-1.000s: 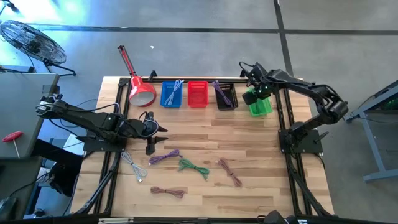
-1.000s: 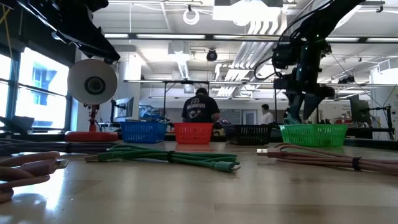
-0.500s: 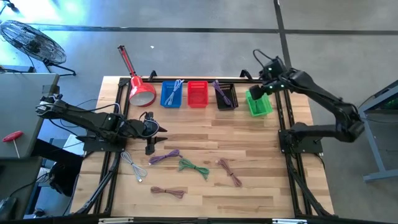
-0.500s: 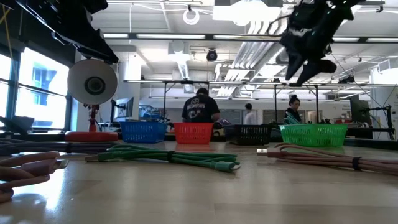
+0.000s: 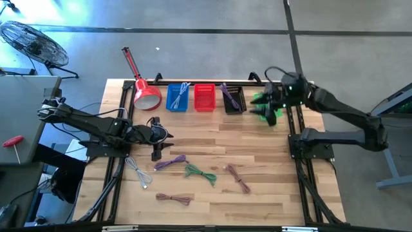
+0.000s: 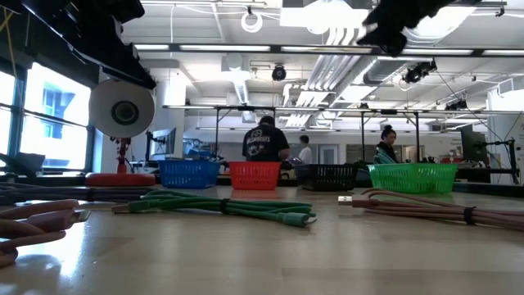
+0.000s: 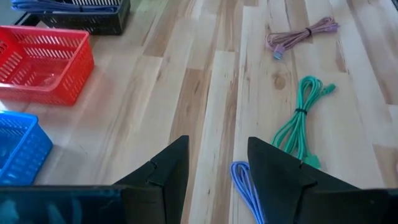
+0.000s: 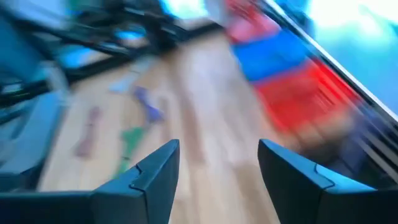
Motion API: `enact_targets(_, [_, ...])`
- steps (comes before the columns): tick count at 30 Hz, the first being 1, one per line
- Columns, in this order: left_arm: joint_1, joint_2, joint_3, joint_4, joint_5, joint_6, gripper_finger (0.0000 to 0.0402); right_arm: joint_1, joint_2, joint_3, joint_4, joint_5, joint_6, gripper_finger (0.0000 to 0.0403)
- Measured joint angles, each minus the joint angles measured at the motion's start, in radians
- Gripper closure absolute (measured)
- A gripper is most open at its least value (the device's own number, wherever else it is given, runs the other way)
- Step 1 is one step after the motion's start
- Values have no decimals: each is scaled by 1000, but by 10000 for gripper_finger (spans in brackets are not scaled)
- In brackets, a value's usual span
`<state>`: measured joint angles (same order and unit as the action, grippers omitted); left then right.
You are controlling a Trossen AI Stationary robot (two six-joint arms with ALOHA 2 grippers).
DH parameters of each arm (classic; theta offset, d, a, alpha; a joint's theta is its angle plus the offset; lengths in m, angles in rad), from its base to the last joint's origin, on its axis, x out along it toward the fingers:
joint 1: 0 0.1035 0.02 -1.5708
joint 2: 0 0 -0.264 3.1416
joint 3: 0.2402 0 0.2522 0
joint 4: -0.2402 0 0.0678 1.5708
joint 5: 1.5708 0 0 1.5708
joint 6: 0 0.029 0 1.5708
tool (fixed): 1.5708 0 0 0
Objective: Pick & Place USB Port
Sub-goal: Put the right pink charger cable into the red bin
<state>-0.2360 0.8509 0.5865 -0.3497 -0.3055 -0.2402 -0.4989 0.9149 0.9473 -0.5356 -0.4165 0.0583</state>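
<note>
Right tool (image 5: 269,105) is up high above the green basket (image 5: 270,109) at the back right corner of the tabletop (image 5: 270,193), fingers spread wide with nothing between them. That reads like a drop just made, with the arm now swinging off. A second ago this tool sat low over that same basket; half a second ago it had lifted, and now in the low view it is almost out of the top edge, while the wrist picture smears with motion.

Left tool (image 5: 159,134) waits mid-left on the tabletop, jaws parted and empty in its own wrist view, exactly where it was a second back. It points across the boards toward the loose cables, probably parked so the right arm has room.

The row of baskets along the back looks like a sorting line: the blue basket (image 5: 177,98) holds a blue cable, the black basket (image 5: 234,100) a purple one, and the red basket (image 5: 204,96) looks empty.

Still to go, by my reading: the green cable (image 5: 201,173), purple cable (image 5: 169,162), white cable (image 5: 137,172) and two pinkish cables (image 5: 237,177) lie apart on the front boards, none shifted since the earlier frames.
</note>
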Motion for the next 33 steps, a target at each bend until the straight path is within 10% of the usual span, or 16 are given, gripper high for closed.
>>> enact_targets(13, [0,6,0,7,-1,10,243,457,-19,-260,720,45,-132,194])
enact_targets(33, [0,6,0,12,-20,1,243,715,38,-578,1106,288,-131,194])
